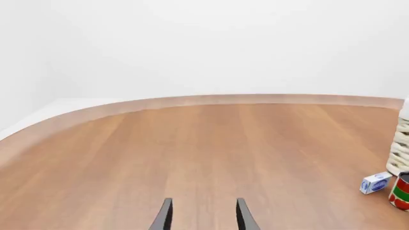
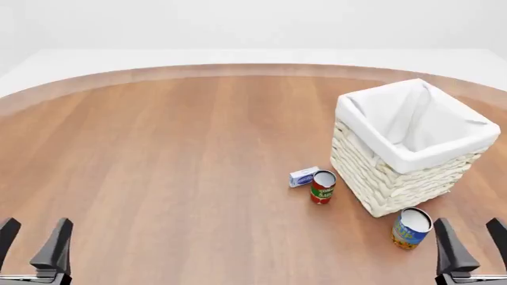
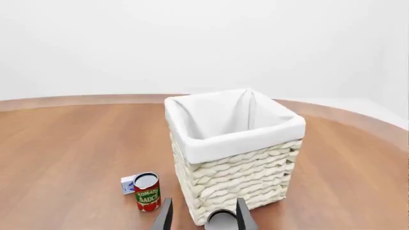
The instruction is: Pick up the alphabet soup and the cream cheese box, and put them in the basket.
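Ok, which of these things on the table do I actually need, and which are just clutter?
Needed:
alphabet soup, near the right end effector
cream cheese box
basket

Clutter:
tomato sauce can, beside the cream cheese box

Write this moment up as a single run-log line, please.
stage: not started | left gripper: open | right gripper: open, near soup | box: on table by red can | basket: no soup or box seen inside
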Robot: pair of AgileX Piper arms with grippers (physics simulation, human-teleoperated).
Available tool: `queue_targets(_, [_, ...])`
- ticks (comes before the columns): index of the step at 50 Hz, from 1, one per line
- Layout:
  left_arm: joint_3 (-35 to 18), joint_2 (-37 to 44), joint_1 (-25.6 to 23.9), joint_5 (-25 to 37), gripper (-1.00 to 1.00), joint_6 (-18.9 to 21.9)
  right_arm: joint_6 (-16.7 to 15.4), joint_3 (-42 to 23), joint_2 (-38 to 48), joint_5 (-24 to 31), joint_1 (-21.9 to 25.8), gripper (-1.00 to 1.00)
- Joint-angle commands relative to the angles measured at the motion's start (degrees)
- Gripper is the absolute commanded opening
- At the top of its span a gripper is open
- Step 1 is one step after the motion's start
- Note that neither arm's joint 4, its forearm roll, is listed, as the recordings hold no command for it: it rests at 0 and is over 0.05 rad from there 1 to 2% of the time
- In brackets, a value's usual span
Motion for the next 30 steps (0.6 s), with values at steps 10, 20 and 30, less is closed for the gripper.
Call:
queue_targets(10, [-0.15, 0.26, 0.0, -0.07, 1.0, 0.0, -3.73, -1.93, 2.01, 1.8, -0.93, 1.0])
queue_targets(20, [-0.15, 0.26, 0.0, -0.07, 1.0, 0.0, -7.79, -5.56, 17.45, -3.84, 0.5, 1.0])
queue_targets(30, [-0.15, 0.26, 0.0, -0.07, 1.0, 0.0, -9.79, -12.84, 23.93, -0.22, 3.67, 1.0])
